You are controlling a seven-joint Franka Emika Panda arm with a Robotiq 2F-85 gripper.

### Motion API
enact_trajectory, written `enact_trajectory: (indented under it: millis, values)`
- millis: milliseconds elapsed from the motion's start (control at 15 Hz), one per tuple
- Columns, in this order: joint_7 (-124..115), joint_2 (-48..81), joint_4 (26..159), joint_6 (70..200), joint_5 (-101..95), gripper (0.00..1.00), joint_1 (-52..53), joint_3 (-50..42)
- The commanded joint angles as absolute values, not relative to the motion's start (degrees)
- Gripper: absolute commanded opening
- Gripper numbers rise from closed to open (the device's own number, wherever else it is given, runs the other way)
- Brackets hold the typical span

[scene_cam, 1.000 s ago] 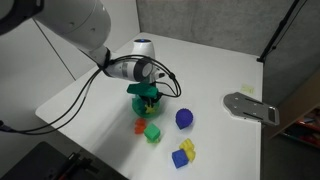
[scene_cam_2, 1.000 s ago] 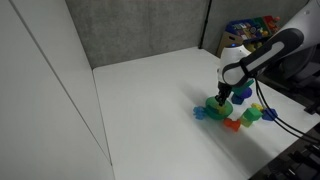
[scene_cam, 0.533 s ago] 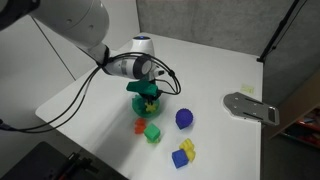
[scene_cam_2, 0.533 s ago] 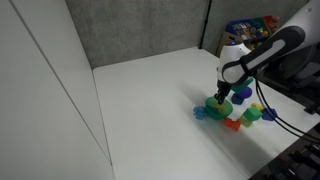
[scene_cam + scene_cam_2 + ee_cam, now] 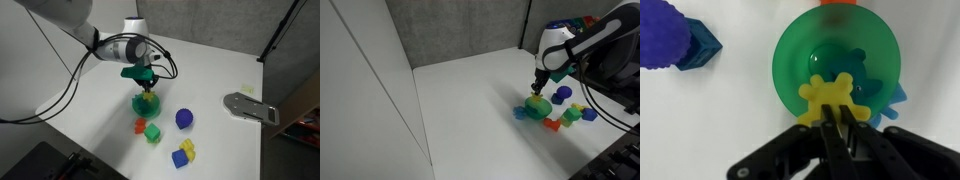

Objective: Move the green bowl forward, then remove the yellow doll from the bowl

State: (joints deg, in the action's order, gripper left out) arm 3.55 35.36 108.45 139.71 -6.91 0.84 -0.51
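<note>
**Gripper.** The gripper (image 5: 837, 120) is pinching the yellow doll (image 5: 830, 93). In the wrist view the two dark fingers (image 5: 826, 132) stand pressed together on the doll's lowest arm. In both exterior views the gripper (image 5: 147, 86) (image 5: 540, 87) points straight down over the bowl.

**Yellow doll.** The doll is star-shaped, so it shows no clear long axis. In the wrist view one arm points down into the fingers. The other arms fan upward and sideways toward the centre of the bowl. The doll's flat face is turned to the wrist camera. It overlaps the lower rim of the bowl in that view, so it sits at or above rim height. The gap to the bowl floor cannot be told. In an exterior view it is a small yellow spot (image 5: 148, 93) at the fingertips, over the bowl opening.

**Green bowl.** The green bowl (image 5: 800, 50) (image 5: 143, 106) (image 5: 533, 108) stands upright on the white table (image 5: 210, 70), opening upward, directly under the gripper.

**Surroundings.**
- An orange block (image 5: 840, 3) lies just beside the bowl; in an exterior view it shows at (image 5: 140, 125).
- A green cube (image 5: 153, 133) lies next to the orange block.
- A light blue piece (image 5: 896, 98) shows past the bowl's edge, partly hidden by it.
- A blue ball (image 5: 184, 118) lies near the bowl, apart from it; in the wrist view a blue block (image 5: 703, 42) shows just beside it.
- A yellow-and-blue block pair (image 5: 184, 153) lies farther out.
- A grey object (image 5: 250, 107) lies well apart, near the table edge.
</note>
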Motion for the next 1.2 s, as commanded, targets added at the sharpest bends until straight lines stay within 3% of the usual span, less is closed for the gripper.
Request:
enact_trajectory:
  millis: [0,1133]
  values:
    - [1.78,29.8,111.72,139.81,-6.41,0.04,2.28,0.17]
    - [-0.45,25.29,120.39,142.16,-8.83,0.04,12.47,5.18]
